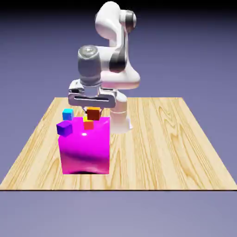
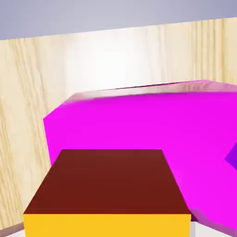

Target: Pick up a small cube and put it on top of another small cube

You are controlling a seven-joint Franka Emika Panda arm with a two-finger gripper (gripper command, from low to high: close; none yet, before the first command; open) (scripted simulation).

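Backdrop (image 1: 194, 55): plain, blue-violet, behind a desk (image 1: 157, 148) of pale striped wood.

Item: end effector (image 1: 93, 110), closed on the small orange cube (image 1: 93, 114); one arm only, so no choice of nearer hand. The cube's sides toward the camera are a dark, shaded red-brown. No long axis to speak of, the sides being near equal.

Item: large magenta block (image 1: 85, 150), standing on the desk at the exterior view's left. The held cube shows across its far edge, toward the right corner.

Item: small red cube (image 1: 88, 125), with a small yellow cube (image 1: 85, 119) partly hidden behind it; whether stacked or side by side, cannot tell. Both appear just nearer than the held cube and slightly to the exterior view's left.

Item: small light-blue cube (image 1: 68, 114), far left; small purple cube (image 1: 64, 128), nearer, at the block's left edge.

Relation of note: the next move probably turns on the offset between the held cube and whichever small cube is to receive it, likely a short shift nearer and left, then a level release. The receiving cube is not certain.

Views compared: the hand view gives the held cube's bright orange-yellow face and a corner of the purple cube, but no red, yellow or light-blue cube; the exterior view supplies those three.
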